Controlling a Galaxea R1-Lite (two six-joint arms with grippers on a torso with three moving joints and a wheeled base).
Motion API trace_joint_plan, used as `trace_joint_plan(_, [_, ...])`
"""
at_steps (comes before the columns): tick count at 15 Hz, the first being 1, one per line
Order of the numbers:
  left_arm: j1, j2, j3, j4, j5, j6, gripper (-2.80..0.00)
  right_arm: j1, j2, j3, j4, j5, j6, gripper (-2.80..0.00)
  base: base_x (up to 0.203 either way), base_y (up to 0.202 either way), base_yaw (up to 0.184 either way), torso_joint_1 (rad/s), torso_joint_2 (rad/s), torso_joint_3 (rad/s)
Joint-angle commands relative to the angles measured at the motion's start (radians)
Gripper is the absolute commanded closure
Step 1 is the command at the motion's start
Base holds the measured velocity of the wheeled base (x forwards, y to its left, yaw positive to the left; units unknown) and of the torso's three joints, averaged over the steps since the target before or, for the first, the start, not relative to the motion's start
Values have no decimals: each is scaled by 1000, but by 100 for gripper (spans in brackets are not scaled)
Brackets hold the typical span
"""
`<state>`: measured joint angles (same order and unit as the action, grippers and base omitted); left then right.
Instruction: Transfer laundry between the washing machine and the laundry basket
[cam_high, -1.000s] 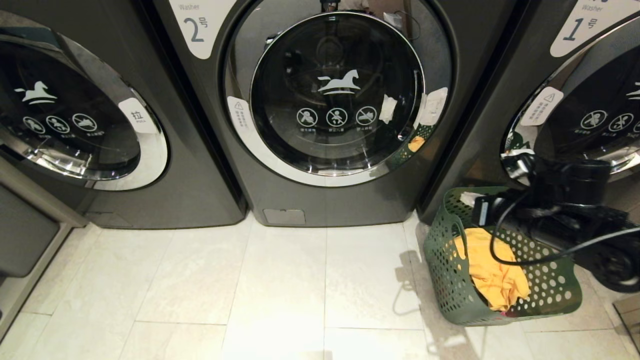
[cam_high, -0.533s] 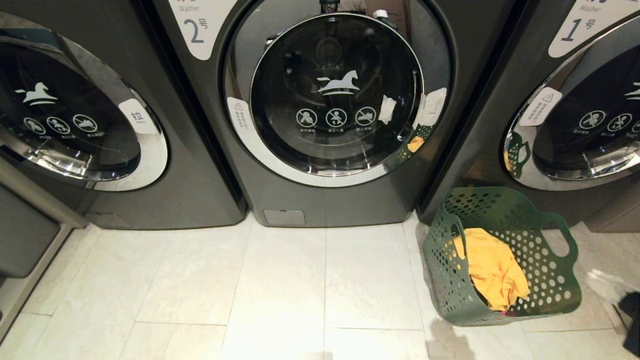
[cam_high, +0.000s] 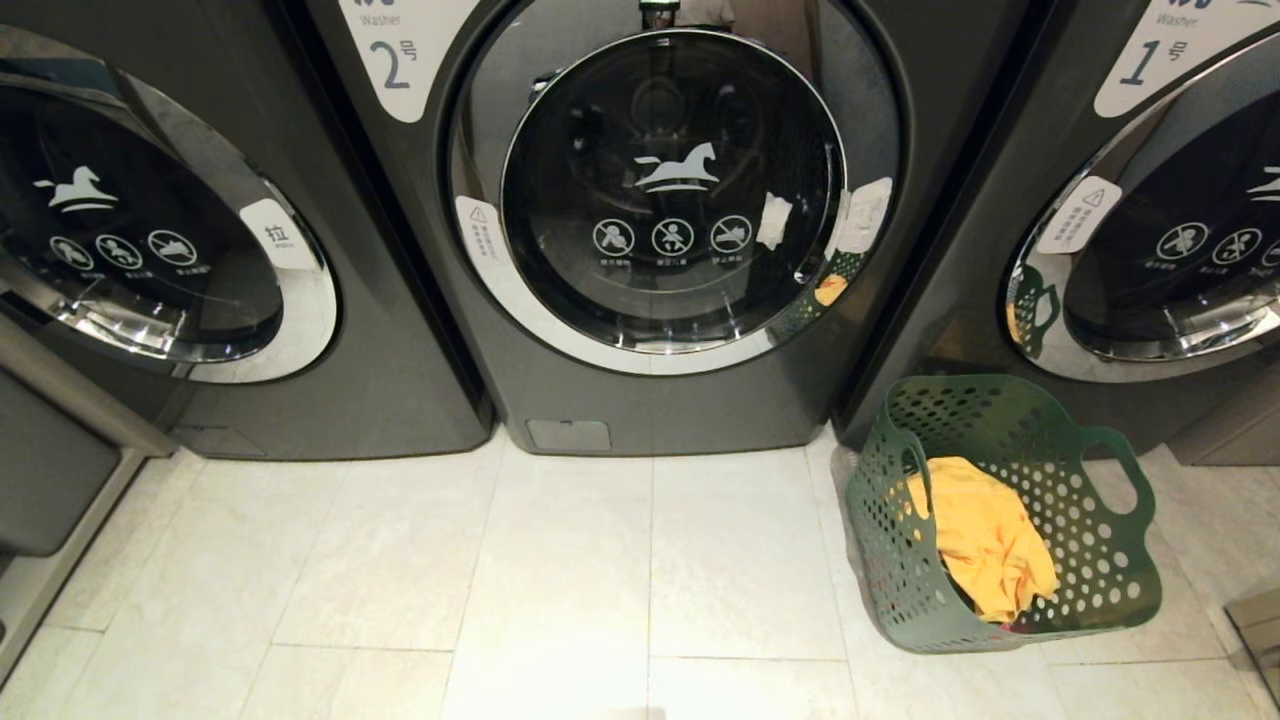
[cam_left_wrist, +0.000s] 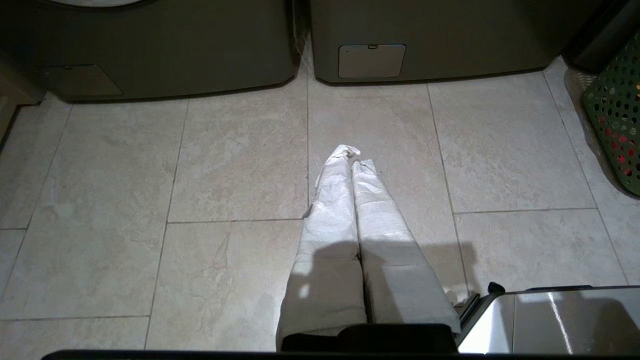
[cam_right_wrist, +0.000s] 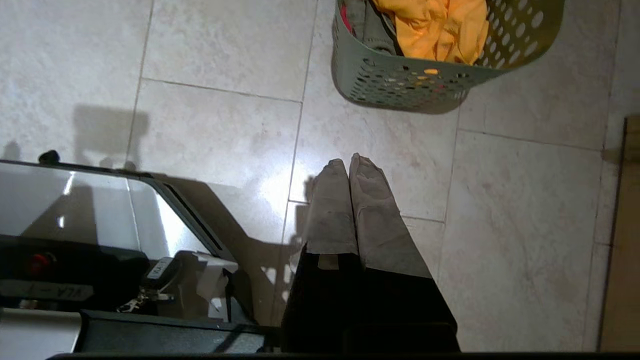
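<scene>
The washing machine (cam_high: 640, 410) labelled "2" stands in the middle of the head view, its round glass door closed. To its right on the floor sits the green laundry basket (cam_high: 1105, 590) with a yellow-orange garment (cam_high: 985, 540) on top. In the right wrist view the basket (cam_right_wrist: 400, 75) also shows a grey-blue piece (cam_right_wrist: 367, 27) and a strip of red (cam_right_wrist: 344, 20). My right gripper (cam_right_wrist: 348, 162) hangs shut and empty over the tiles, short of the basket. My left gripper (cam_left_wrist: 352, 156) is shut and empty above the floor before the machines. Neither arm shows in the head view.
A like machine labelled "1" (cam_high: 1150, 200) stands behind the basket, and a third machine (cam_high: 200, 250) is at the left. My own base (cam_right_wrist: 75, 240) shows beside the right gripper. A grey cabinet edge (cam_high: 50, 470) lines the far left. Pale tiles (cam_high: 600, 580) lie before the machines.
The right arm, which hung over the basket a second ago, has pulled back down and right out of the head view. The basket and its laundry have not moved.
</scene>
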<state>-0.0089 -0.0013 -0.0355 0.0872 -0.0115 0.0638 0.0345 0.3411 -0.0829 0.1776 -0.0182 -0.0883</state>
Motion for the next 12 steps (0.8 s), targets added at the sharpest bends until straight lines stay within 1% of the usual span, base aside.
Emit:
trace_joint_plan(1, [0,0,0,0,2,1,0,-41,2,8,7,-1,-2,0,0,0,0,0,0,0])
trace_joint_plan(3, [0,0,2,-1,5,-2,0,-73,-80,15,-1,3,-5,0,0,0,0,0,0,0])
trace_joint_plan(6, [0,0,2,-3,7,-15,0,-52,-305,35,-51,9,-5,0,0,0,0,0,0,0])
trace_joint_plan(7, [0,0,1,-3,7,-13,0,-46,-345,53,-101,10,-3,0,0,0,0,0,0,0])
trace_joint_plan(9, [0,0,2,-3,7,-15,0,-36,-343,83,-175,11,4,0,0,0,0,0,0,0])
trace_joint_plan(12, [0,0,2,-3,5,-12,0,-36,-341,84,-173,12,6,0,0,0,0,0,0,0])
